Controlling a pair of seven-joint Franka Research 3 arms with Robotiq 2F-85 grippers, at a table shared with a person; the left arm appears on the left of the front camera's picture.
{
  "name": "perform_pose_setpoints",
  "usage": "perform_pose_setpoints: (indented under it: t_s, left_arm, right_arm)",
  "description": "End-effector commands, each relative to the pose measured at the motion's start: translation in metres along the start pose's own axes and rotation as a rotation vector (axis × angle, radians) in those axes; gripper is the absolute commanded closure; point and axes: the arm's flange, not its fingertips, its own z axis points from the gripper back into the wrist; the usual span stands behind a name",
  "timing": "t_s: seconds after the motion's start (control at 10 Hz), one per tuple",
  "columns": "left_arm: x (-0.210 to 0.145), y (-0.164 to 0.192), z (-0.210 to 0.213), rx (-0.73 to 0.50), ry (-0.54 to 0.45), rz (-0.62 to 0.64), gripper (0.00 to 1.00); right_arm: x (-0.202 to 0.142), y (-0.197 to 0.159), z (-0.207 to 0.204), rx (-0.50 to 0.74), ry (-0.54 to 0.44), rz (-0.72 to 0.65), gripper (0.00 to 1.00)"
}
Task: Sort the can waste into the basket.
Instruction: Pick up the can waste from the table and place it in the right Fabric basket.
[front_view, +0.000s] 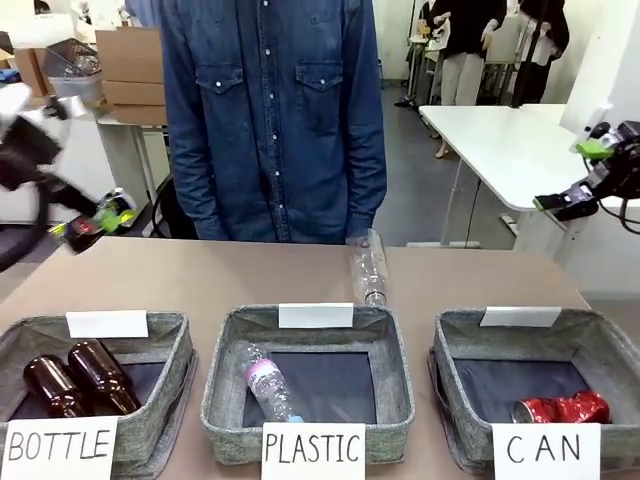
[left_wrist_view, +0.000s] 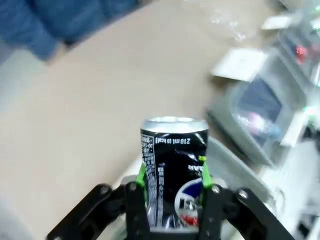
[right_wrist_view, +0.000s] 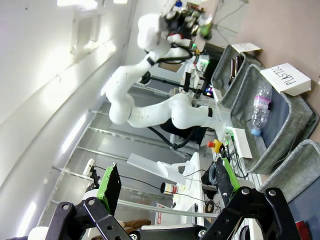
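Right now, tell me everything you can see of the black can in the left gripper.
The black can is a small metal drink can, silver at its top rim, with white print and a blue, white and red mark on its dark side. The left gripper is shut on it, green pads pressing both sides, holding it in the air above the tan table.

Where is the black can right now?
The black can is clamped in the left claw. In the front view it is held in the air near the table's far left corner, beyond the BOTTLE basket.
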Motion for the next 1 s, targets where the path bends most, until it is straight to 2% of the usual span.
perform_pose_setpoints:
  t_s: [0.0,0.1,0.2,0.3,0.7,0.8,0.9]
  left_arm:
    - [-0.062,-0.069,0.035,-0.297,0.046,-0.313,0.94]
    - [-0.077,-0.088,0.036,-0.303,0.000,-0.401,0.94]
    - [-0.084,-0.093,0.033,-0.310,0.003,-0.429,0.94]
    - [-0.058,-0.085,0.019,-0.244,0.006,-0.271,0.94]
    - [-0.058,-0.085,0.019,-0.244,0.006,-0.271,0.94]
    - [-0.066,-0.083,0.020,-0.250,0.018,-0.296,0.59]
    - [-0.024,-0.116,-0.007,-0.254,-0.090,-0.422,0.59]
  right_arm:
    - [-0.001,-0.001,0.001,-0.017,0.010,0.019,0.00]
    - [-0.001,-0.001,0.001,-0.017,0.010,0.019,0.00]
    - [-0.001,-0.001,0.001,-0.017,0.010,0.019,0.00]
    - [-0.001,-0.001,0.001,-0.017,0.010,0.019,0.00]
    - [-0.001,-0.001,0.001,-0.017,0.010,0.019,0.00]
    - [0.000,0.000,0.000,0.000,0.001,0.000,0.00]
    - [-0.008,0.023,0.003,-0.076,0.067,0.032,0.00]
